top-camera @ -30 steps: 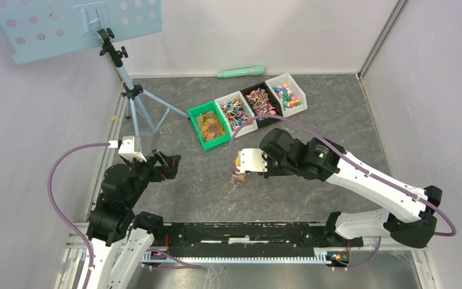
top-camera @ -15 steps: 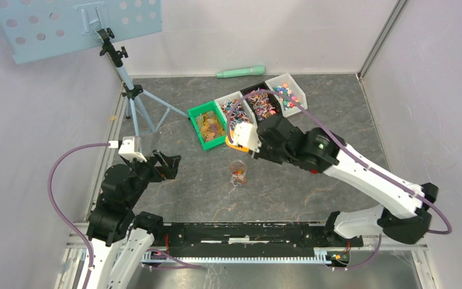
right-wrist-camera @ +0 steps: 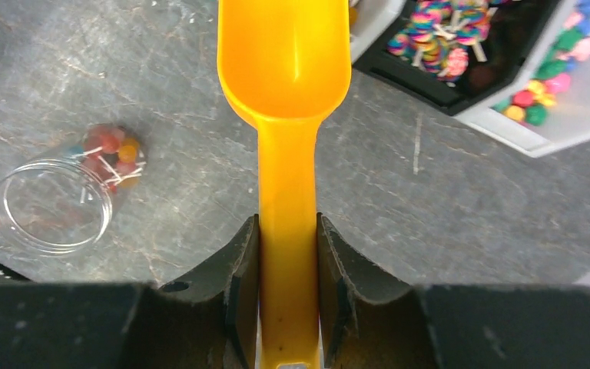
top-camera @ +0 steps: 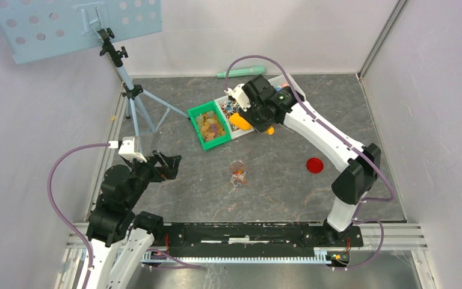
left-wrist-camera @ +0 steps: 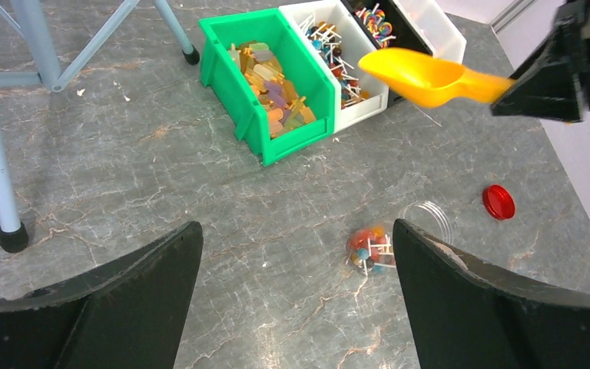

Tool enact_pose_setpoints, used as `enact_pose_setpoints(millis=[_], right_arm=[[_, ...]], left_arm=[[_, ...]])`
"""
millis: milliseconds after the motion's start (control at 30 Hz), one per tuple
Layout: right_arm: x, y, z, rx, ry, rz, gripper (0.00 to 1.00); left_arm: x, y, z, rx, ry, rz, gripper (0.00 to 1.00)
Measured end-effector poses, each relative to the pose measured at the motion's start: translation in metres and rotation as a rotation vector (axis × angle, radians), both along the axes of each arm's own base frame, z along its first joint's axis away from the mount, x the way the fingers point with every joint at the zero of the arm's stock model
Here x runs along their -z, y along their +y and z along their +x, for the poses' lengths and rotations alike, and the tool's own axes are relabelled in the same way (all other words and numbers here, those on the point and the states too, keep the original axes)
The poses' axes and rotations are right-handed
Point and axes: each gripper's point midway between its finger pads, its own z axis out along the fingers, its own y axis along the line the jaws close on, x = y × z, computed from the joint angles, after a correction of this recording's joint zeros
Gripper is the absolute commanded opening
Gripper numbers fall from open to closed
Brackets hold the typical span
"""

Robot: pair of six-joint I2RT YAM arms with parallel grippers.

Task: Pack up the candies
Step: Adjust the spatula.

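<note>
Scoop [right-wrist-camera: 284, 61] had left the jar [top-camera: 238, 173]. A second earlier the right tool [right-wrist-camera: 288, 231] hung over it; now it was out over the bins [left-wrist-camera: 361, 109], arm stretched long. Right tool's jaws were part closed, clamped on the scoop handle, and the scoop bowl was empty. Judged: a load had been tipped in and the arm had gone back for a refill, so packing was only partly done.

Candies [left-wrist-camera: 369, 247] lay in a small heap at the jar's bottom, most of the jar unfilled. The rest sat in the bins, just ahead and right of the scoop tip. Jar looked upright on the desk [top-camera: 186, 192], mouth open, well behind and left of the right tool.

The arm's move uncovered a red lid [top-camera: 315, 165], flat on the desk, well apart from the jar. Left tool [left-wrist-camera: 296, 231] had its jaws spread full with nothing in them, unchanged, the jar out ahead of it. Tripod [top-camera: 133, 96] stood far off to the left, and a green stick [top-camera: 240, 72] lay beyond the bins by the wall. Neither was in the path. Bin walls were the only thing near the scoop's dip.
</note>
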Motion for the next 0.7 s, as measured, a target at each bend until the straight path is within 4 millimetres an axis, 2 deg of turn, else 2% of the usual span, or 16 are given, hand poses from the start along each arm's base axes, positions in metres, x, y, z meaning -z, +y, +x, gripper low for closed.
enact_pose_setpoints(millis=[133, 333, 400, 500, 567, 633, 700], right_arm=[[0.018, 0.012, -0.004, -0.015, 0.07, 0.029, 0.0], [0.016, 0.026, -0.017, -0.067, 0.105, 0.122, 0.0], [0.009, 0.028, -0.026, -0.093, 0.103, 0.168, 0.0], [-0.007, 0.027, -0.044, -0.14, 0.09, 0.241, 0.0], [-0.022, 0.026, -0.057, -0.186, 0.071, 0.296, 0.0], [-0.033, 0.025, -0.068, -0.226, 0.055, 0.336, 0.0], [-0.041, 0.025, -0.074, -0.257, 0.039, 0.363, 0.0]], left_arm=[[-0.005, -0.007, 0.004, 0.03, -0.027, -0.015, 0.89], [-0.012, -0.055, 0.031, 0.264, -0.069, -0.046, 0.82], [-0.014, -0.071, 0.042, 0.349, -0.06, -0.039, 0.8], [-0.02, -0.091, 0.055, 0.47, -0.1, -0.015, 0.86], [-0.024, -0.101, 0.058, 0.55, -0.145, 0.01, 0.78], [-0.029, -0.111, 0.059, 0.644, -0.195, 0.054, 0.64], [-0.036, -0.121, 0.059, 0.732, -0.243, 0.097, 0.65]])
